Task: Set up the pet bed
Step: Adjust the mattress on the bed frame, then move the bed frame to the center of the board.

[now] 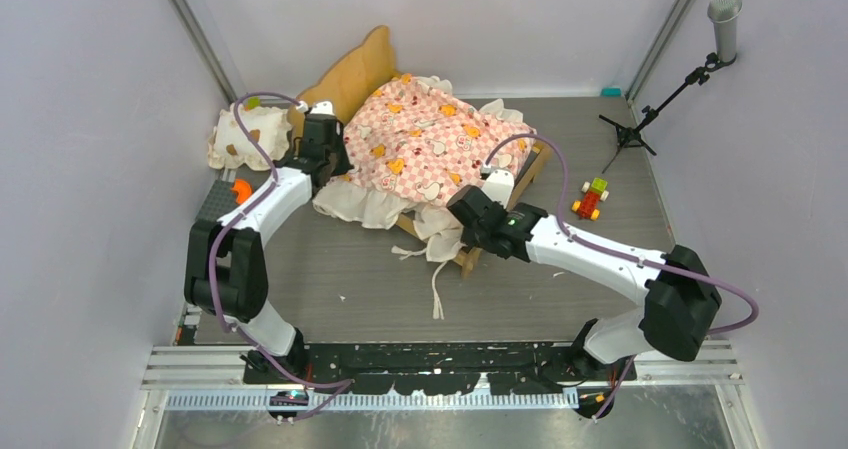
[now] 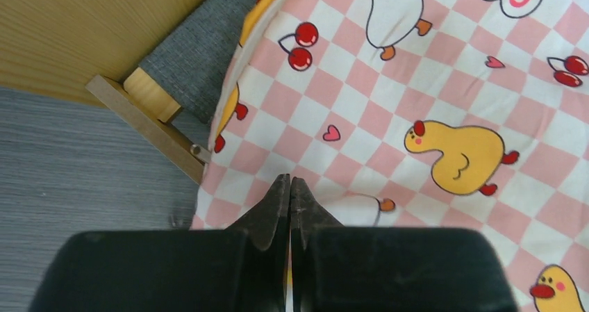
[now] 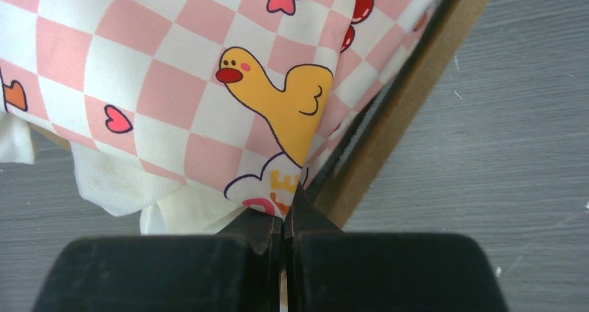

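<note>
Light-wood pet bed [image 1: 355, 74] with wavy headboard, sitting between two closed claws.
Its pink checkered, cream-ruffled mattress [image 1: 430, 139] lies askew beneath both tips. The left claw [image 2: 289, 183] and right claw [image 3: 288, 201] are pinched tight at the cloth; whether a fold is caught I cannot tell. Uneven tugging could, I reckon, drag the mattress off the frame.

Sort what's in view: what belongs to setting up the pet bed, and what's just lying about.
For the job:
- wooden bed frame
- checkered mattress
- ruffled pillow, probably, since it looks like part of the bedding

Lying about:
- toy car
- microphone on its stand
- small orange thing
</note>
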You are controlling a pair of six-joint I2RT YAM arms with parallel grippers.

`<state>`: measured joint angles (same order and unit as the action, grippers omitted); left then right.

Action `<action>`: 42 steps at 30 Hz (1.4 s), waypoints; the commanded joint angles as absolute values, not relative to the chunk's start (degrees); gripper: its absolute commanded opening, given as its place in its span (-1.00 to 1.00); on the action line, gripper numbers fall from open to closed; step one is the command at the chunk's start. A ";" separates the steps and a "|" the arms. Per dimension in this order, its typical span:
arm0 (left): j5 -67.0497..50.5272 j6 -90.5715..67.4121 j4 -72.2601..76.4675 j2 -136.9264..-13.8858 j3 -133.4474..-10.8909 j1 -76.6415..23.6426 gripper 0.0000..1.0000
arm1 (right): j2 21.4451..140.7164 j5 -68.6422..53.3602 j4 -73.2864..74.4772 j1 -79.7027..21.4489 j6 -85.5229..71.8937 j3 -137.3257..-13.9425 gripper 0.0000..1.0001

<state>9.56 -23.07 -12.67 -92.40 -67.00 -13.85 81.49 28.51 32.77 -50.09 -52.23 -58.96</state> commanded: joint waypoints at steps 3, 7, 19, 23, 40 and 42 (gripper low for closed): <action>16.77 -20.28 -10.51 -92.76 -69.60 -13.43 -1.00 | 75.57 31.73 44.01 -50.44 -49.36 -61.76 -0.99; 18.19 -20.28 -10.72 -93.31 -69.87 -12.19 -1.00 | 75.37 32.83 48.77 -50.43 -47.51 -62.75 -0.99; 16.88 -20.66 -10.72 -91.28 -69.65 -11.19 -1.00 | 69.25 32.18 45.64 -50.62 -46.45 -61.05 0.05; 15.79 -22.26 -10.77 -86.68 -68.34 -11.26 -0.82 | 62.14 32.44 45.53 -50.63 -48.13 -58.37 0.20; 0.44 -24.91 -10.16 -77.29 -60.15 -11.33 0.00 | 63.74 25.85 36.51 -50.52 -55.81 -49.80 0.14; 0.44 -24.75 -10.12 -76.97 -60.20 -11.28 0.00 | 63.64 25.56 35.77 -50.54 -56.04 -49.58 0.14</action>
